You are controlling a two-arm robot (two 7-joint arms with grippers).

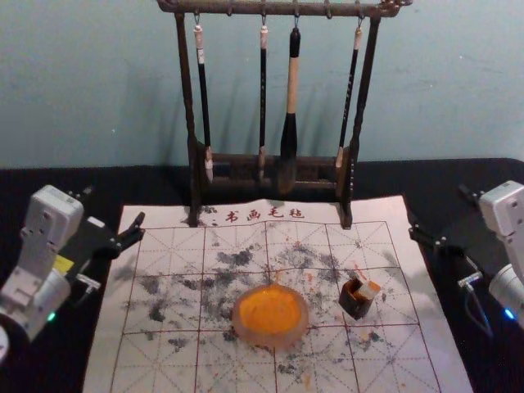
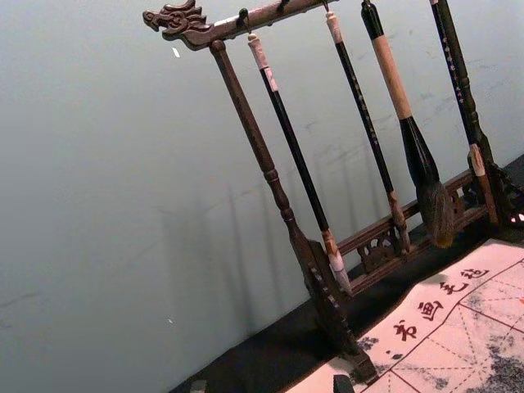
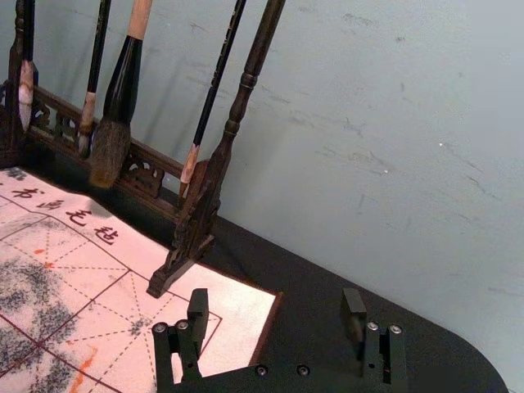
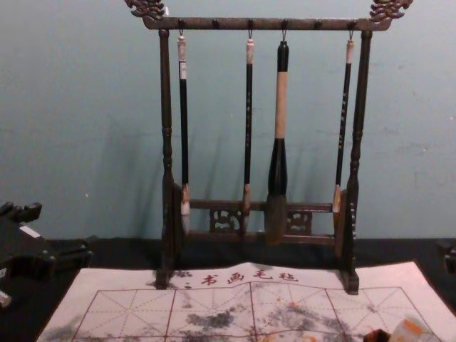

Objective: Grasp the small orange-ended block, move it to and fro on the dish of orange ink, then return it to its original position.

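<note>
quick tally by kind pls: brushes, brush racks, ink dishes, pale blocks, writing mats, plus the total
Brushes: 4
Brush rack: 1
Ink dish: 1
Pale block: 1
Writing mat: 1
Total: 8

Left gripper (image 1: 115, 205), right gripper (image 1: 437, 211) at opposite sides, fingers (image 3: 197, 315) spread.

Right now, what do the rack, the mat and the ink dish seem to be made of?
Rack: probably wood, dark with a slight gloss, given its turned posts and carved ends. Mat: perhaps felt or cloth, matte; its far edge ripples softly. Dish: glass or ceramic, unclear which; its pale rim looks smooth, faintly translucent.
</note>
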